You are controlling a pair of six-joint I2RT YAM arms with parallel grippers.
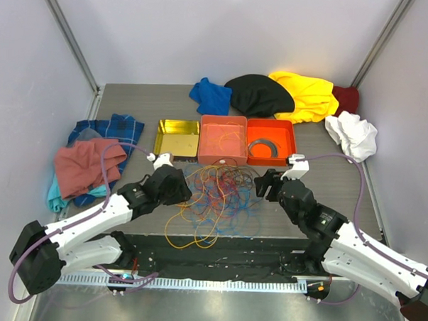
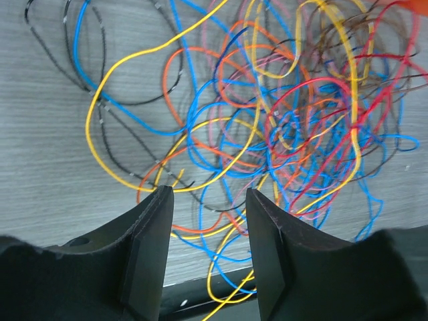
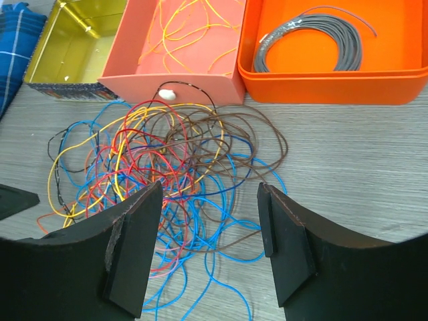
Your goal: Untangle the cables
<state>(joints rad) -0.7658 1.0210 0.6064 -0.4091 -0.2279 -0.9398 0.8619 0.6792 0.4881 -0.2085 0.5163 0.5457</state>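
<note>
Well, the left end effector (image 2: 208, 200) has its two dark jaws standing apart with nothing pinched between them. It is poised low over the near-left fringe of the tangle of thin orange, yellow, red, blue and dark wire cables (image 1: 216, 192). Yellow and blue strands show through the gap, lying beneath it rather than gripped, as far as I can tell. Opposite, the right end effector (image 3: 208, 194) is likewise spread and empty, hanging over the right side of the heap where brown and blue loops sprawl. The cables lie in one knotted heap on the grey wood-grain tabletop (image 3: 348, 154), between the two arms and just in front of a pale orange rectangular box (image 3: 200, 87) holding a few loose yellow strands. Beside that box sit a bright orange plastic tray (image 3: 334, 87) with a grey coiled ring (image 3: 351, 50) and a shallow gold metal tin (image 3: 80, 47). I'd judge this the picking stage, with almost nothing separated yet. The next move calls for closing on a single outlying strand. The big yellow loop at the left looks freest, and it should be drawn out slowly so the heap isn't dragged along.
</note>
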